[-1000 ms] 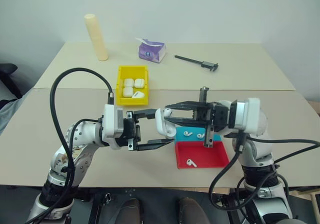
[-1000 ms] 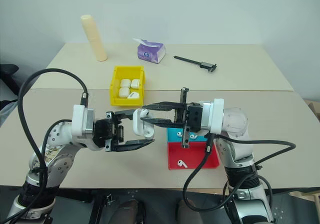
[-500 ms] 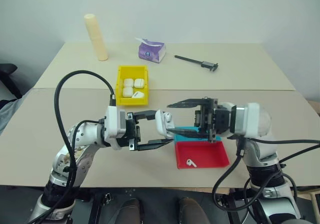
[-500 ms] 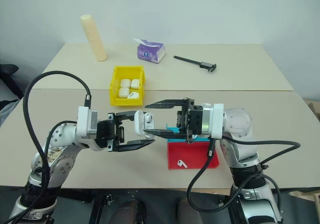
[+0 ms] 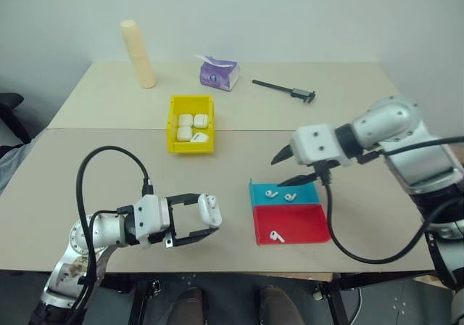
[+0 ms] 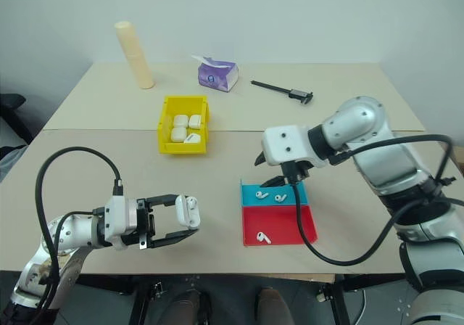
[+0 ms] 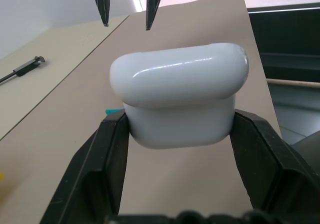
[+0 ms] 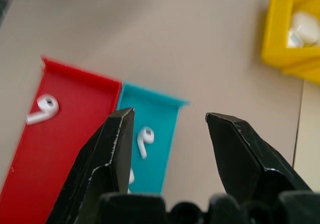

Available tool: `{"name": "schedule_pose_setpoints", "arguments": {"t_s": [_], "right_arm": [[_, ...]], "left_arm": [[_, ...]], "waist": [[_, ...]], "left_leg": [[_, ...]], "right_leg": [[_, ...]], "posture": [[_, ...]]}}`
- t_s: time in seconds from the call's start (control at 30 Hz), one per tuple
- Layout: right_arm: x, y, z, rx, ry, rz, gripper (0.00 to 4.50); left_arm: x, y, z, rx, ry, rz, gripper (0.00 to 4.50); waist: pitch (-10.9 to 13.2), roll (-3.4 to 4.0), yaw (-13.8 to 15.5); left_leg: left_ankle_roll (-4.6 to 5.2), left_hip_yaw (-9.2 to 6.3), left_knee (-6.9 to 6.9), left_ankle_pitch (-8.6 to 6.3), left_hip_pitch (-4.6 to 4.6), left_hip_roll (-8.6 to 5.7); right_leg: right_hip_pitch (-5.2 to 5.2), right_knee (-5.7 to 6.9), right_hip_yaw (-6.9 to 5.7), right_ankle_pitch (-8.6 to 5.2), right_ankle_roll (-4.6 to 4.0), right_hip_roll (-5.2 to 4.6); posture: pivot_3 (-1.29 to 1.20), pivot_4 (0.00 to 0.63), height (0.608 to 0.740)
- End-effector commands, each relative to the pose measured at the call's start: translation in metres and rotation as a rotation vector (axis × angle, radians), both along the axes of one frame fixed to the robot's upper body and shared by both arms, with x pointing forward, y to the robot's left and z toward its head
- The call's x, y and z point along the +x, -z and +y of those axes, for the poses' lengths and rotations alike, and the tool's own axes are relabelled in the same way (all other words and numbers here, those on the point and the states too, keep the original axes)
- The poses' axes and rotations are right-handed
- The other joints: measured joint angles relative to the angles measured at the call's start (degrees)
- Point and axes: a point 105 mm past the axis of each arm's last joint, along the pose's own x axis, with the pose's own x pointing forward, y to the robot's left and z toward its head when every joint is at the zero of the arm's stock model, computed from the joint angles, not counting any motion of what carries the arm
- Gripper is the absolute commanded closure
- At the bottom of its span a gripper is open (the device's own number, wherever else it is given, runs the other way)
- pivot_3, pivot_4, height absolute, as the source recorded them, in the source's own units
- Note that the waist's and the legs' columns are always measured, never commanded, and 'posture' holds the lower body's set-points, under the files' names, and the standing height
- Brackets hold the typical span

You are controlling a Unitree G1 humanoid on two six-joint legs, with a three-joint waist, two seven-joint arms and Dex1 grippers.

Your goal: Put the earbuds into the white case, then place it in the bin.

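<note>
You are at the step of fetching an earbud. Your left gripper is clamped on the white case, low over the near table edge. Your right gripper has its fingers apart above the teal tray, where two earbuds lie. Next, lower it around one of them carefully.
</note>
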Motion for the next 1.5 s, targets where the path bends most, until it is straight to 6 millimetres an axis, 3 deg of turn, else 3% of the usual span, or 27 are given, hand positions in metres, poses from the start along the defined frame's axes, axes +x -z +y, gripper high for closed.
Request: {"name": "schedule_pose_setpoints", "arguments": {"t_s": [0.03, 0.3, 0.8, 1.5], "right_arm": [[0.005, 0.003, 0.012, -0.076, -0.086, -0.062, 1.74], [0.021, 0.026, 0.02, -0.267, -0.212, -0.122, 1.74], [0.035, 0.054, 0.026, -0.375, -0.261, -0.129, 1.74], [0.036, 0.071, 0.02, -0.439, -0.284, -0.107, 1.74]], "left_arm": [[-0.001, -0.006, -0.006, -0.023, -0.007, -0.059, 1.73], [-0.001, -0.009, -0.012, -0.018, -0.015, -0.089, 1.73], [-0.002, -0.009, -0.011, -0.022, -0.046, -0.092, 1.73], [-0.001, -0.005, -0.01, 0.0, -0.047, -0.095, 1.73]], "waist": [[0.0, 0.0, 0.06], [0.01, 0.01, 0.11], [0.01, 0.02, 0.0], [0.0, 0.02, -0.05]], "left_leg": [[0.0, 0.03, 0.0, 0.0, -0.03, 0.0], [0.0, 0.14, 0.03, 0.0, -0.07, 0.0], [-0.01, 0.18, 0.02, 0.01, 0.0, 0.02], [-0.01, 0.18, 0.02, 0.01, 0.12, 0.03]], "right_leg": [[-0.01, 0.0, 0.0, 0.0, 0.0, 0.0], [-0.02, 0.02, -0.04, 0.01, 0.01, 0.0], [0.0, 0.07, -0.02, 0.0, -0.02, 0.0], [0.08, 0.11, -0.02, 0.0, -0.03, 0.01]], "posture": [[0.0, 0.15, 0.74], [0.0, 0.15, 0.74], [0.0, 0.15, 0.74], [0.0, 0.15, 0.74]]}}
